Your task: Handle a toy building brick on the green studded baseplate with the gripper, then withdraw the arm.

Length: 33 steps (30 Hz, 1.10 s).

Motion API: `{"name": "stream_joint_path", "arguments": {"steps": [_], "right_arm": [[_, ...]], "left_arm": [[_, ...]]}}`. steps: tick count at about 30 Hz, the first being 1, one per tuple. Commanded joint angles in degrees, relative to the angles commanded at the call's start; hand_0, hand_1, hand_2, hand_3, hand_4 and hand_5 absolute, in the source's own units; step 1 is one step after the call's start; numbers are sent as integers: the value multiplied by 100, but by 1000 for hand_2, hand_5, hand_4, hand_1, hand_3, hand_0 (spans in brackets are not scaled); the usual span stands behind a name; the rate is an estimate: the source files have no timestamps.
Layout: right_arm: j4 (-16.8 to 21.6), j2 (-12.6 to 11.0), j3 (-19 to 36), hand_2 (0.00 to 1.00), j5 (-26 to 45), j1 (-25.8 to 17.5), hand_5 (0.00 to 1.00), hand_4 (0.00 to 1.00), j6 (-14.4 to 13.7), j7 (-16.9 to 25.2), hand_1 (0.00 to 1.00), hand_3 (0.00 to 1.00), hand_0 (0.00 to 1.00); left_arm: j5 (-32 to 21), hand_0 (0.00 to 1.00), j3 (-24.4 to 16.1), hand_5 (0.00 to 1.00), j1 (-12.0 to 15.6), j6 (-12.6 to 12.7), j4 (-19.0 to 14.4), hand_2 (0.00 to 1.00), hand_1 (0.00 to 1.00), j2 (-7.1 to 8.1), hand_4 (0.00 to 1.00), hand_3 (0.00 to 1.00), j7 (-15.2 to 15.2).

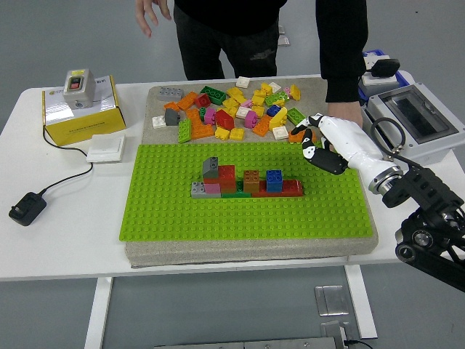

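Observation:
The green studded baseplate (218,218) lies on a grey mat in the middle of the table. A small build stands on it: grey bricks (210,169), red bricks (227,177), an orange brick (251,180) and a blue brick (275,177) on top at its right end. My right hand (317,145), white with black fingertips, hovers at the plate's far right edge, apart from the build. Its fingers are relaxed and hold nothing. A person stands at the far side. One of their hands (343,115) rests on the mat just behind my hand. Their other hand (149,11) is raised.
A pile of loose bricks (232,109) covers the mat behind the plate. A yellow box (78,113) with a switch, a white wall plate (106,149) and a black adapter (27,209) lie at the left. A grey electrical box (414,123) stands at the right.

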Motion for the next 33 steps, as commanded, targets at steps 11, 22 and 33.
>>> {"name": "stream_joint_path", "arguments": {"steps": [11, 22, 33], "right_arm": [[-15, 490, 2107, 731, 1442, -1456, 458, 252, 63, 1255, 422, 695, 201], [-271, 535, 3867, 756, 3029, -1690, 706, 580, 446, 2175, 578, 720, 423], [-394, 573, 4192, 765, 4164, -1739, 817, 674, 679, 2491, 662, 753, 610]], "left_arm": [[-173, 668, 179, 686, 16, 160, 0, 577, 643, -53, 103, 646, 78], [-149, 675, 176, 684, 34, 125, 0, 592, 653, -105, 103, 647, 220], [-139, 686, 174, 687, 24, 72, 0, 609, 670, -142, 110, 650, 241]]}}
